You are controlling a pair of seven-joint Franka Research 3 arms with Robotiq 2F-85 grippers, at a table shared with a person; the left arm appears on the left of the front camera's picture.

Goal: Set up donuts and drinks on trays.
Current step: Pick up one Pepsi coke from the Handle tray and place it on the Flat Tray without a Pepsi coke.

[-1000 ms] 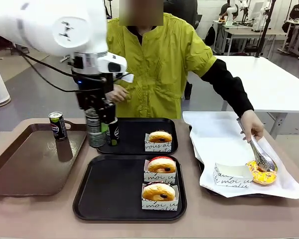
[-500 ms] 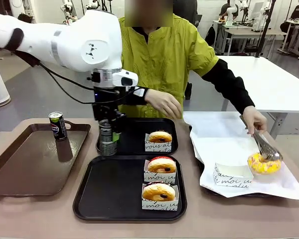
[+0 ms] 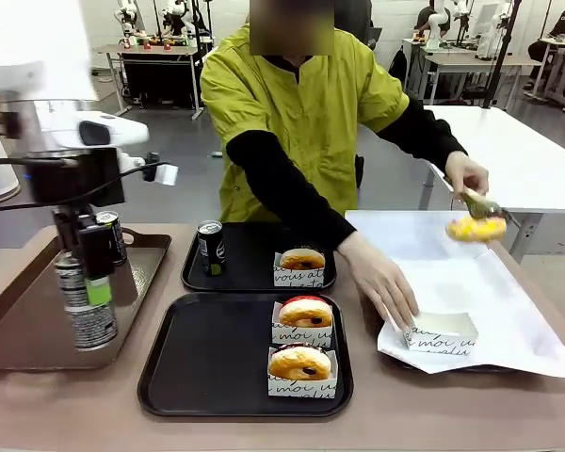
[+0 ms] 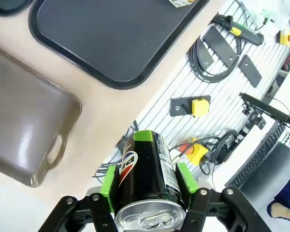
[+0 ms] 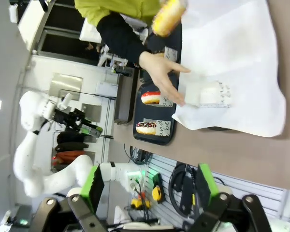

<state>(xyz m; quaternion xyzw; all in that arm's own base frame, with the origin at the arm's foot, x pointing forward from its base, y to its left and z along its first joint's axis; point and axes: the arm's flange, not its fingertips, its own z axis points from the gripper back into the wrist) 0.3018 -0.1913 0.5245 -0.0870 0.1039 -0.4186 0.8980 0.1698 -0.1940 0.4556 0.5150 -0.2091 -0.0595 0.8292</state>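
My left gripper (image 3: 94, 278) is shut on a black drink can (image 3: 83, 315), holding it upright over the brown tray (image 3: 19, 311). In the left wrist view the same can (image 4: 146, 174) sits between the green pads (image 4: 108, 182). A second can (image 3: 111, 234) stands on the brown tray behind it, and a third (image 3: 211, 248) on the far black tray (image 3: 254, 279), beside a sleeved donut (image 3: 303, 259). The near black tray (image 3: 207, 353) holds a red donut (image 3: 305, 312) and a brown one (image 3: 299, 362). My right gripper (image 5: 150, 188) is open, high above the table.
The person holds a yellow donut (image 3: 476, 228) in tongs above the paper-lined tray (image 3: 508, 311). Their other hand (image 3: 384, 282) rests at an empty paper sleeve (image 3: 440, 330) on it. The left half of the near black tray is bare.
My left gripper carried its can leftward from the far black tray to above the brown tray. The person lifted the yellow donut with the tongs and reached the other hand to the sleeve.
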